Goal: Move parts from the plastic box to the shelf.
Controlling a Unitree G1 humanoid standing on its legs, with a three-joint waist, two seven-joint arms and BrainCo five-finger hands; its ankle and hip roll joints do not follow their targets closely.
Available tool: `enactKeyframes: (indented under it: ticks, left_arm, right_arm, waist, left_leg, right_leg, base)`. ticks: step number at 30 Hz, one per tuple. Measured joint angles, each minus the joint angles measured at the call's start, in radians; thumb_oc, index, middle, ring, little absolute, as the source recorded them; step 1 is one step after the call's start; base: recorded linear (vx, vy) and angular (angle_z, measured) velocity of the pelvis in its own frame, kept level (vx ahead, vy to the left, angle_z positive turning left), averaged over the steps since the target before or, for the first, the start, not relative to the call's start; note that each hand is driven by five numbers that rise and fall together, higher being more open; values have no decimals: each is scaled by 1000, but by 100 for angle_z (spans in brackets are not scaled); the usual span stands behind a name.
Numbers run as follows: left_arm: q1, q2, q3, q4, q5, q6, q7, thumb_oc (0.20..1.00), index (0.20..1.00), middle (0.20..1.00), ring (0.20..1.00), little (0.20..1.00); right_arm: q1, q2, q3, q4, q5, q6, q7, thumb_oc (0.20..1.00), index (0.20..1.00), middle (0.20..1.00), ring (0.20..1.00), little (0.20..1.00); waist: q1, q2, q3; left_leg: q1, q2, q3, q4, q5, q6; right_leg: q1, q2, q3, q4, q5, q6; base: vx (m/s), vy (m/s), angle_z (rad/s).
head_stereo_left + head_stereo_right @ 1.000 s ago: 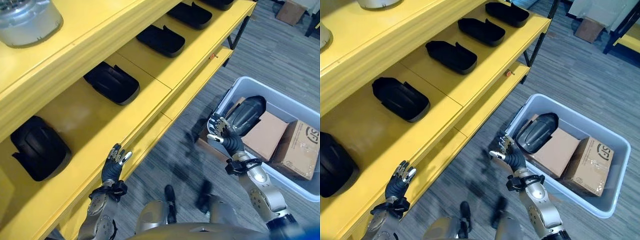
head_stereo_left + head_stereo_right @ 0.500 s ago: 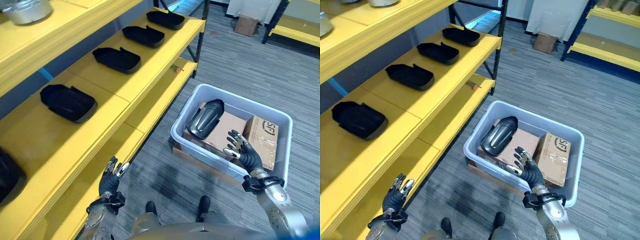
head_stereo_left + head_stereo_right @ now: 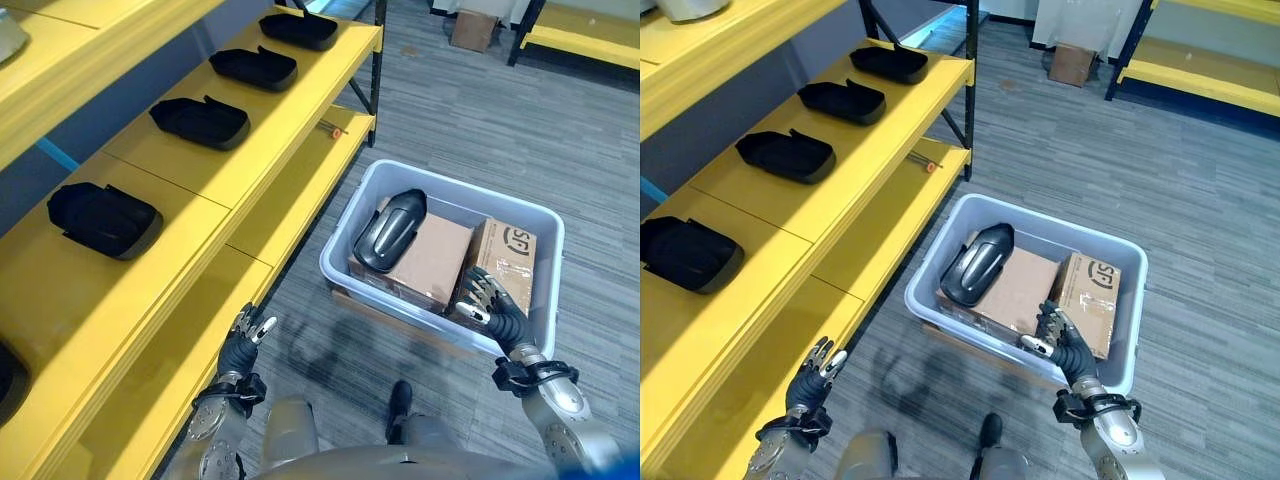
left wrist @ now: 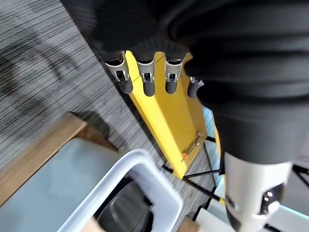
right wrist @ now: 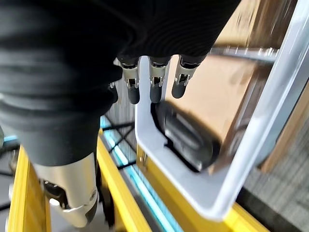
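Note:
A grey plastic box (image 3: 465, 195) stands on the floor beside the yellow shelf (image 3: 250, 145). In it a black moulded part (image 3: 390, 228) lies across a large cardboard box (image 3: 425, 262), with a smaller cardboard box (image 3: 505, 255) to the right. My right hand (image 3: 497, 310) hovers open over the box's near rim by the smaller cardboard box, holding nothing; its fingers (image 5: 152, 82) point at the black part (image 5: 188, 137). My left hand (image 3: 243, 345) hangs open and empty low by the shelf's bottom board. Several black parts (image 3: 200, 120) sit in a row on the shelf.
A small orange-tipped tool (image 3: 332, 130) lies on the lower shelf board (image 3: 290, 200). Far off, a cardboard box (image 3: 472, 28) stands on the grey floor next to another yellow rack (image 3: 585, 25).
The camera has swung from the shelf toward the box. My right hand, a second ago by the black part at the box's left end, now hovers by the small cardboard box.

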Motion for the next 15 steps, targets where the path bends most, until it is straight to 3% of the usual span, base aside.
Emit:
enactKeyframes:
  ticks: [1,2,3,4,5,6,7,8,9,10,13,15]
  left_arm:
    - [-21,-5,-3,3,0,1,-1,1000,1000,1000,1000,1000]
    - [-26,-7,-10,13,1,3,-1,1000,1000,1000,1000,1000]
    - [-48,-6,-17,38,4,-2,-1,1000,1000,1000,1000,1000]
    - [-67,-15,-19,56,3,-2,0,1000,1000,1000,1000,1000]
    - [-63,-23,-30,67,2,-1,-1,1000,1000,1000,1000,1000]
    - [-49,-25,-35,63,2,-2,-2,1000,1000,1000,1000,1000]
    - [-85,0,-39,51,2,-8,2,1000,1000,1000,1000,1000]
    - [-83,51,-41,21,4,-14,-3,1000,1000,1000,1000,1000]
    - [-83,72,-7,27,12,-18,-7,1000,1000,1000,1000,1000]
    - [-106,71,25,46,12,-19,1,1000,1000,1000,1000,1000]
    - [-115,74,50,31,13,-34,4,1000,1000,1000,1000,1000]
    - [-101,92,70,33,13,-32,21,1000,1000,1000,1000,1000]
  right_arm:
    - [-15,-3,0,5,0,-1,0,1000,1000,1000,1000,1000]
    - [-37,0,4,18,-1,-3,-1,1000,1000,1000,1000,1000]
    - [-78,-1,8,60,-1,-8,0,1000,1000,1000,1000,1000]
    - [-86,4,0,72,-3,-6,0,1000,1000,1000,1000,1000]
    - [-71,9,-11,62,-4,-10,1,1000,1000,1000,1000,1000]
    - [-59,1,-16,50,-4,-12,-1,1000,1000,1000,1000,1000]
    - [-8,34,-8,44,-4,-7,0,1000,1000,1000,1000,1000]
    - [32,69,0,3,-4,-8,5,1000,1000,1000,1000,1000]
    - [38,129,10,20,-3,-1,16,1000,1000,1000,1000,1000]
    - [31,124,46,28,-1,1,23,1000,1000,1000,1000,1000]
    - [47,121,60,29,0,12,35,1000,1000,1000,1000,1000]
    - [32,120,58,27,0,16,41,1000,1000,1000,1000,1000]
  waist:
    - [1,7,16]
    - [-2,10,17]
    - [13,46,17]
    - [16,47,19]
    - [8,73,3]
    - [-3,106,-16]
    - [-31,70,-17]
    - [-31,33,-9]
    - [-26,-8,-26]
    - [-41,-12,-24]
    - [-30,-19,-27]
    - [2,-39,-25]
  left_leg:
    - [20,22,9,-124,21,4]
    - [24,38,-17,-212,43,-16]
    - [59,53,-122,-353,63,-25]
    - [71,46,-102,-321,70,-23]
    - [104,32,-31,-261,70,-20]
    - [117,28,-3,-254,63,1]
    - [141,-25,28,-253,93,14]
    - [146,-62,62,-229,63,49]
    - [173,-99,173,-223,31,79]
    - [168,-130,241,-178,-18,119]
    - [156,-147,237,-164,-29,130]
    - [158,-149,237,-164,-29,130]
  right_leg:
    - [5,0,8,7,7,-10]
    - [11,13,23,-2,16,24]
    - [24,31,79,-18,13,40]
    - [23,25,112,-24,17,46]
    - [40,4,128,-26,18,53]
    - [46,4,120,-27,24,81]
    - [40,-40,126,-29,46,101]
    - [29,-96,140,-5,37,122]
    - [-20,-135,172,8,84,99]
    - [-33,-182,171,9,132,95]
    - [-26,-191,163,6,127,109]
    - [-3,-187,148,-11,134,117]
  base:
    - [324,336,-36]
    - [385,466,-87]
    - [293,391,-108]
    - [221,320,-158]
    - [206,368,-120]
    - [168,367,-99]
    - [184,468,-49]
    - [114,406,-146]
    - [99,359,-182]
    - [82,256,-167]
    - [48,47,-8]
    - [32,-4,5]
